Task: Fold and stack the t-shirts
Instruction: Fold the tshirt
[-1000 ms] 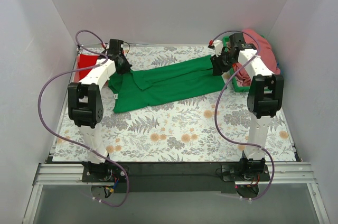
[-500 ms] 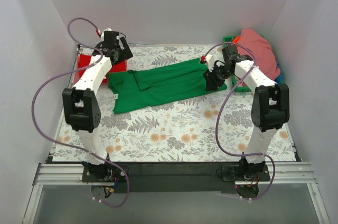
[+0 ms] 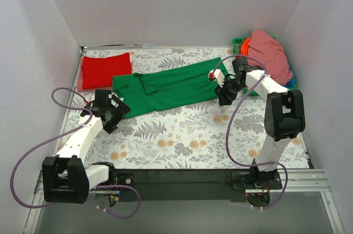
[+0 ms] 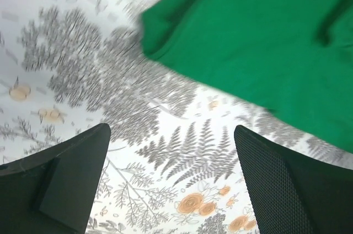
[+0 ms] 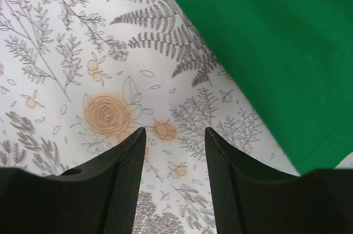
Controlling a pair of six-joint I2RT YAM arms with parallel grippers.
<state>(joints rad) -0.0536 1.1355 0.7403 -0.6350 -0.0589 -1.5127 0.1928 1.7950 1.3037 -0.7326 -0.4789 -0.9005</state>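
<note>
A bright green t-shirt (image 3: 171, 88) lies folded lengthwise across the back of the table, also seen as green cloth (image 4: 276, 41) (image 5: 276, 35) in both wrist views. A red t-shirt (image 3: 106, 68) lies folded flat at the back left. Pink (image 3: 270, 57) and orange (image 3: 246, 42) t-shirts are heaped at the back right. My left gripper (image 3: 116, 111) (image 4: 171, 134) hangs wide open over bare table just in front of the green shirt's near left corner. My right gripper (image 3: 225, 97) (image 5: 175, 134) is open and empty over the table beside the shirt's right end.
The green plastic basket (image 3: 238, 41) under the heap stands in the back right corner, close to my right arm. White walls close the table in on three sides. The floral table cover (image 3: 182, 140) stretches in front of the green shirt.
My left gripper opened, let go of the green shirt's left end and swung from the back left to the shirt's near left corner. My right gripper drifted slightly forward, jaws widening a little.
</note>
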